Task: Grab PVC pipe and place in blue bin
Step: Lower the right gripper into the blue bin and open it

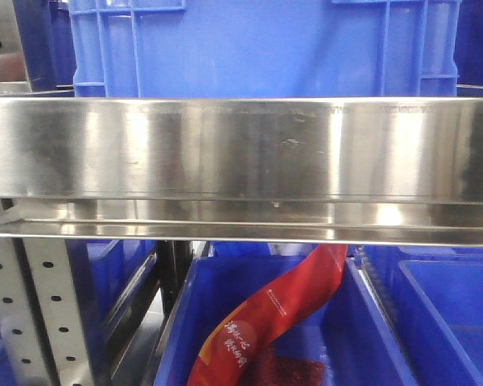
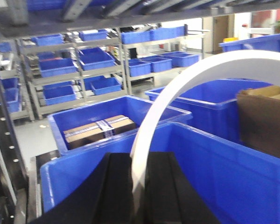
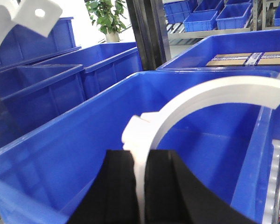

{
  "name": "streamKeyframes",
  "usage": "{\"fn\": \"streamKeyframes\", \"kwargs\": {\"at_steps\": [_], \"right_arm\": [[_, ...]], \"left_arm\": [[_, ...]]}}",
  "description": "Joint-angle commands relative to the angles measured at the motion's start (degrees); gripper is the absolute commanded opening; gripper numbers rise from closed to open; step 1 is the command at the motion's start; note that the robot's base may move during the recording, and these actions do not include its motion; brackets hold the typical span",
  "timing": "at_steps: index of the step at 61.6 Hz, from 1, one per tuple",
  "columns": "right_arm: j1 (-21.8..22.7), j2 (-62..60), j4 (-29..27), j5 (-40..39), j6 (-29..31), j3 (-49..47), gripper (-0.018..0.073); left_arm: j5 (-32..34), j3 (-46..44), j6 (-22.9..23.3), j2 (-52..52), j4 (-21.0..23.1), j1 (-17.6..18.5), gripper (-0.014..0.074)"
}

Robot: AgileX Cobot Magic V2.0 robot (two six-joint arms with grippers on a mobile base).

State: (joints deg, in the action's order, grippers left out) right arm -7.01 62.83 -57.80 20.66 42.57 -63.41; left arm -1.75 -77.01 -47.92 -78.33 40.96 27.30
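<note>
My left pincer [image 2: 139,186] grips a curved pipe piece [image 2: 186,79] above the near bin [image 2: 233,177]; behind it stands a far bin [image 2: 57,133] with a box [image 2: 100,130] inside. My right pincer [image 3: 140,182] grips a second piece [image 3: 214,93] above another bin [image 3: 60,140].

The steel shelf rail [image 1: 241,149] spans the front view from 9 to 3 o'clock, its brushed face scuffed just right of centre. A large blue crate [image 1: 266,48] rises behind its upper edge at 12 o'clock, base hidden. In the left wrist view, grey floor [image 2: 35,135] at 9 o'clock carries metal racks [image 2: 32,84].
</note>
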Motion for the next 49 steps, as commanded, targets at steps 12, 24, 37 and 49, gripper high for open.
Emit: {"fn": "streamKeyframes", "kwargs": {"at_steps": [12, 24, 37, 49], "right_arm": [[-0.1, 3.5, -0.5, -1.2, 0.5, -5.6, -0.0169], [-0.1, 6.5, -0.5, -0.5, 0.5, -6.5, -0.0169], [-0.1, 8.8, -0.5, -2.7, 0.5, -7.1, -0.0169], [-0.1, 10.1, -0.5, -3.7, 0.5, -7.3, -0.0169]], "left_arm": [[3.3, -3.0, -0.1, -3.8, -0.7, 1.5, -0.0111], [4.0, -4.9, -0.1, -5.9, -2.8, 1.6, -0.0111], [4.7, -5.1, -0.1, -7.0, -3.5, 1.6, -0.0111], [7.3, -5.1, -0.1, -8.1, -5.4, 1.6, -0.0111]]}}
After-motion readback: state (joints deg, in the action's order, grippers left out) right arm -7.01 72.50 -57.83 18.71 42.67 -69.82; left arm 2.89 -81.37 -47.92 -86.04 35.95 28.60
